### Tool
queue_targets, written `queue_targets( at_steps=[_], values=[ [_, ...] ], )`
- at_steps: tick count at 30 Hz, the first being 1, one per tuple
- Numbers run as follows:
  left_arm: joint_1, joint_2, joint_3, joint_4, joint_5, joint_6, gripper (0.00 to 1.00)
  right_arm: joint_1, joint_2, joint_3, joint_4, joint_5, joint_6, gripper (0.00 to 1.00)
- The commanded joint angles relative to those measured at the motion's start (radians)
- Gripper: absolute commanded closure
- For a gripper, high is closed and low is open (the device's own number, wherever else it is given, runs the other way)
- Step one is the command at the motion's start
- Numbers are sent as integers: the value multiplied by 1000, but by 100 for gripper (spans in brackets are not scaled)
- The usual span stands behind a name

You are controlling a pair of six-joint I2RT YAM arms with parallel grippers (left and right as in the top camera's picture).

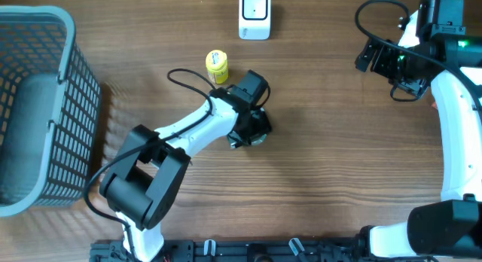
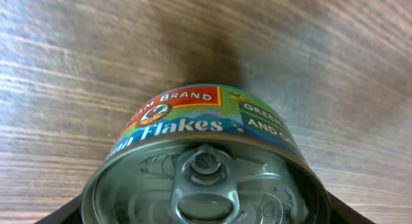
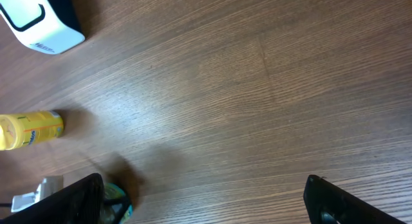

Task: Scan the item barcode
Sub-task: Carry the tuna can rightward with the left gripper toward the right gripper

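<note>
a brown wood-grain table (image 1: pixel 339 141) fills the view, a grey mesh basket (image 1: pixel 79 134) on its left edge.

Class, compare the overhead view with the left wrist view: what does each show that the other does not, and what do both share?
Only overhead: the basket, white scanner, yellow bottle, left arm and right arm. Only left wrist: the pull-tab lid and "Flakes" label. Both: the can, mostly hidden overhead, and the wooden table.

White links (image 1: pixel 452 141), black joints (image 1: pixel 143 179), black cables (image 1: pixel 181 71), maybe green light (image 1: pixel 461 44)
</note>
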Motion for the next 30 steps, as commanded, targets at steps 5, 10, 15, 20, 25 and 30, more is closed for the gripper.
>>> queue_targets(
  at_steps=[5, 10, 15, 20, 25, 30],
  values=[
    [-2, 34, -22, -82, 45, 2, 16, 2, 13, -11, -3, -11, 8, 0],
    [-3, 34, -22, -48, 48, 6, 0, 2, 13, -11, -4, -11, 6, 1],
    [-3, -14, -22, -18, 7, 53, 0, 2, 13, -11, -5, -10, 2, 0],
    [-3, -216, -22, -53, -119, 168, 0, 2, 13, -11, -6, 0, 1, 1],
    [-2, -452, -22, -234, -348, 226, 0, 2, 13, -11, -23, 0, 16, 2],
    [47, -799, -22, -381, -612, 227, 0, 95, 18, -46, -71, 56, 85, 1]
  ],
)
